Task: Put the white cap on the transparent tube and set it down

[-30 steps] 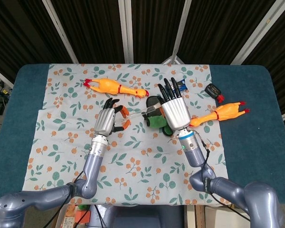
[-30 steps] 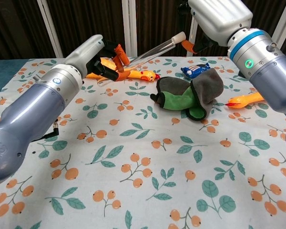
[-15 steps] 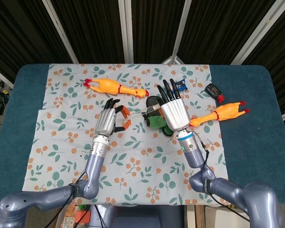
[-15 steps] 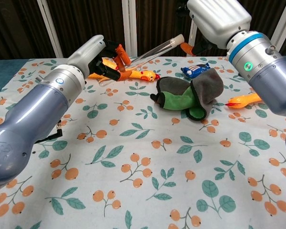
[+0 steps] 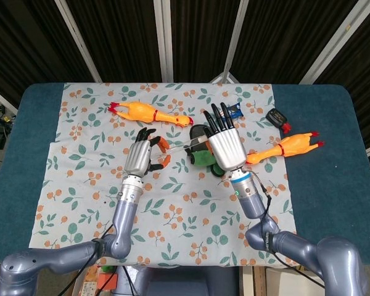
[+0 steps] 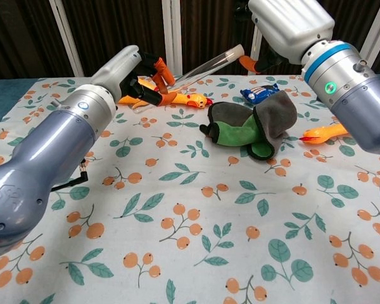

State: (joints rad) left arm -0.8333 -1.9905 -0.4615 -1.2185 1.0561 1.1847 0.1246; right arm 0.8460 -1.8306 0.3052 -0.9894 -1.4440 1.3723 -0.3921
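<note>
My right hand holds the capped end of the transparent tube (image 6: 202, 64) (image 5: 177, 148), which is held above the table and slants up to the right. The white cap (image 6: 236, 50) sits at the tube's far tip. Just right of that tip is my right hand (image 5: 224, 137) (image 6: 290, 25), its fingers straight and spread in the head view. One orange fingertip (image 6: 247, 62) lies close below the cap.
A green and grey cloth (image 6: 251, 129) lies bunched under the right hand. Two rubber chickens (image 5: 149, 114) (image 5: 288, 148) lie at the back left and right. A blue packet (image 6: 259, 93) and a small black device (image 5: 275, 116) lie behind. The floral tablecloth (image 5: 80, 179) covers the table's middle.
Almost nothing has changed: both hands shifted only slightly, and the tube stays raised in the right hand with its lower end beside the left hand.
</note>
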